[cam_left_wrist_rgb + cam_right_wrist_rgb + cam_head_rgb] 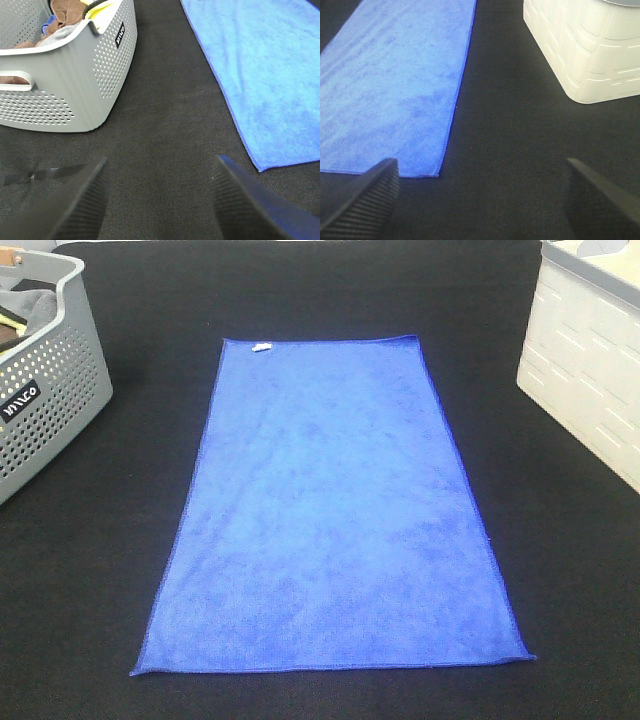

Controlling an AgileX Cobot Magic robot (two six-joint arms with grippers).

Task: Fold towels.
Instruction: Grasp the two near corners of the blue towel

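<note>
A blue towel [335, 515] lies flat and spread out lengthwise in the middle of the black table, with a small white tag at its far edge. It also shows in the left wrist view [265, 70] and the right wrist view [395, 85]. Neither arm shows in the exterior view. My left gripper [160, 200] is open and empty over bare cloth, off the towel's near left corner. My right gripper [480, 200] is open and empty, off the towel's near right corner.
A grey perforated basket [45, 405] holding more towels stands at the left; it also shows in the left wrist view [75, 85]. A white crate [590, 350] stands at the right, also in the right wrist view [590, 55]. The black table cloth [100, 590] surrounds the towel.
</note>
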